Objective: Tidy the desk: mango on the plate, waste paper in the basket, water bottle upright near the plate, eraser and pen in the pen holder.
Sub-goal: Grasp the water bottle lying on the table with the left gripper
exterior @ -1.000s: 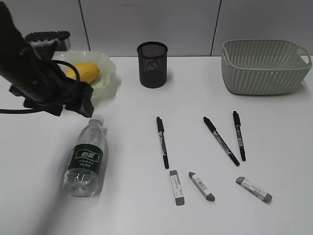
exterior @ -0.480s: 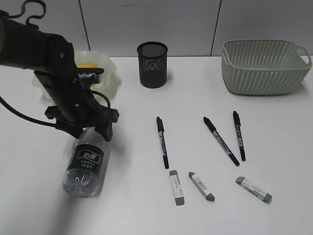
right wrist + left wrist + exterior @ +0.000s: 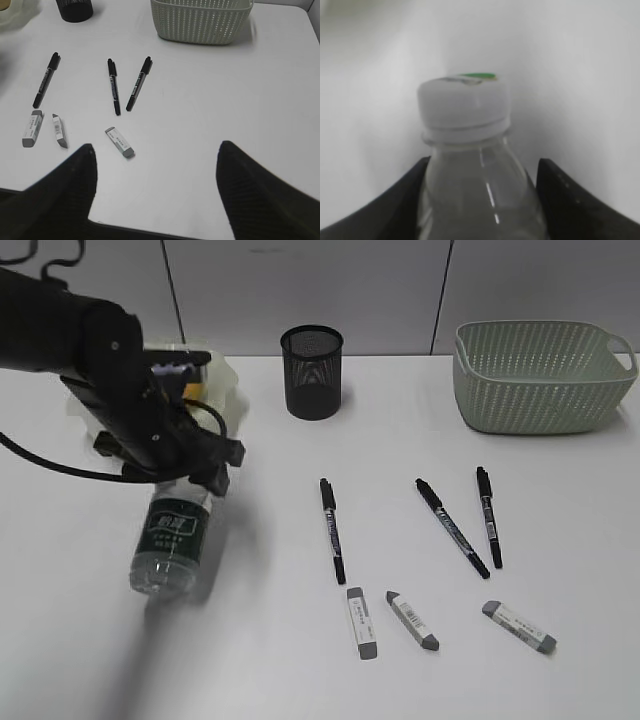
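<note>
Nearest you, at six o'clock on the desk [image 3: 560, 540], three erasers [image 3: 362, 623] lie flat, with three black pens [image 3: 332, 530] just beyond them toward the centre. At nine o'clock your left gripper [image 3: 196, 472] grasps the water bottle [image 3: 168, 542] at its neck; the left wrist view shows a dark finger [image 3: 397, 197] against each shoulder of the clear bottle below its white cap [image 3: 464, 102]. The bottle's base appears to rest on the desk while the cap end tips up toward the gripper. Your right gripper [image 3: 155, 165] hangs released above bare tabletop at about four o'clock, holding nothing. Farther back, at eleven o'clock, the pale green plate [image 3: 228, 390] sits behind the left arm; the mango is mostly hidden, a sliver of yellow showing. At twelve o'clock stands the black mesh pen holder [image 3: 311, 371], and at two o'clock the green basket [image 3: 540, 375]. The likely risk: the smooth, tapering neck could slip through the fingers as you stand the bottle up, or swing into the nearby plate.
</note>
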Action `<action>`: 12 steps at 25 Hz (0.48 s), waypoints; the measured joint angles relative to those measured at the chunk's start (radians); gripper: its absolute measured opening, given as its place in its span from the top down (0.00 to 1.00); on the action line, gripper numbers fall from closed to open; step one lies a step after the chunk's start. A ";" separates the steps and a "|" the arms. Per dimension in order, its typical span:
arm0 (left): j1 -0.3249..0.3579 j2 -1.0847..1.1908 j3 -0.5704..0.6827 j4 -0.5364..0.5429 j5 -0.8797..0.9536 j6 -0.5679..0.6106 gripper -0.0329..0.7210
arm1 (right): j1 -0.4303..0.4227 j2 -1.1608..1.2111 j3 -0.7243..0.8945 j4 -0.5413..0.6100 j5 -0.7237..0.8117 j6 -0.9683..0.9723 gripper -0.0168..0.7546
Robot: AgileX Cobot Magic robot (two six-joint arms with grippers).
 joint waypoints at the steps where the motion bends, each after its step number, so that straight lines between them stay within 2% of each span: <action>1: 0.000 -0.035 0.022 0.011 -0.047 0.000 0.35 | 0.000 0.000 0.000 0.000 0.000 0.000 0.22; 4: 0.000 -0.161 0.156 0.037 -0.203 0.000 0.35 | 0.000 0.000 0.000 0.000 0.000 0.000 0.22; 7: 0.009 -0.303 0.391 0.079 -0.506 -0.001 0.35 | 0.000 0.000 0.000 0.000 0.000 0.000 0.22; 9: 0.034 -0.378 0.566 0.095 -0.742 0.005 0.35 | 0.000 0.000 0.000 0.000 0.000 0.000 0.22; 12: 0.115 -0.410 0.729 0.096 -1.046 0.062 0.35 | 0.000 0.000 0.000 0.000 0.000 0.000 0.22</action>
